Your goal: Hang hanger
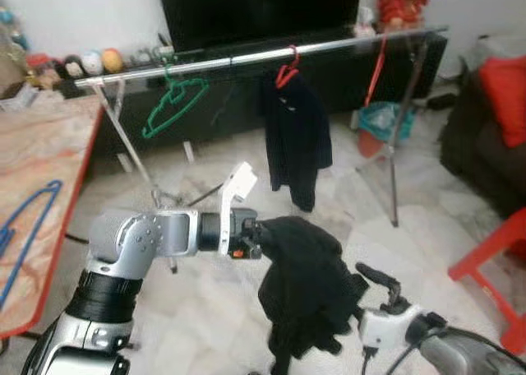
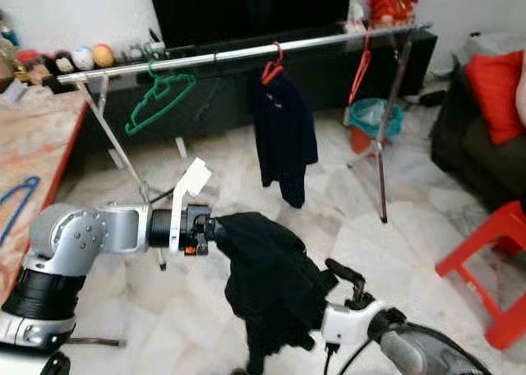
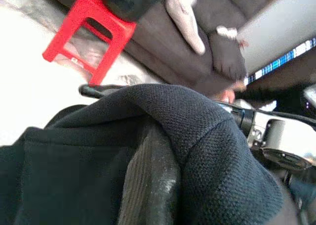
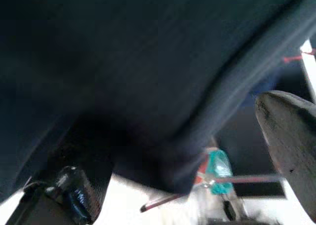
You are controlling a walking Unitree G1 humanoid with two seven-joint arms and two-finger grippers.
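From my feed, the left gripper (image 1: 261, 237) sits dead centre, buried in the top of a black garment (image 1: 308, 289) and clamped on it as far as I can see, with the cloth draped down toward 6 o'clock. The right gripper (image 1: 380, 283) is at about 5 o'clock, right beside the cloth; can't tell if its fingers are apart or together. The clothes rail (image 1: 246, 56) runs across 12 o'clock with a green hanger (image 1: 174, 104), a red hanger (image 1: 287, 71) carrying a dark shirt (image 1: 297, 141), and another red one (image 1: 376, 67). A blue hanger (image 1: 29, 227) lies on the table (image 1: 57, 145) at 9 o'clock.
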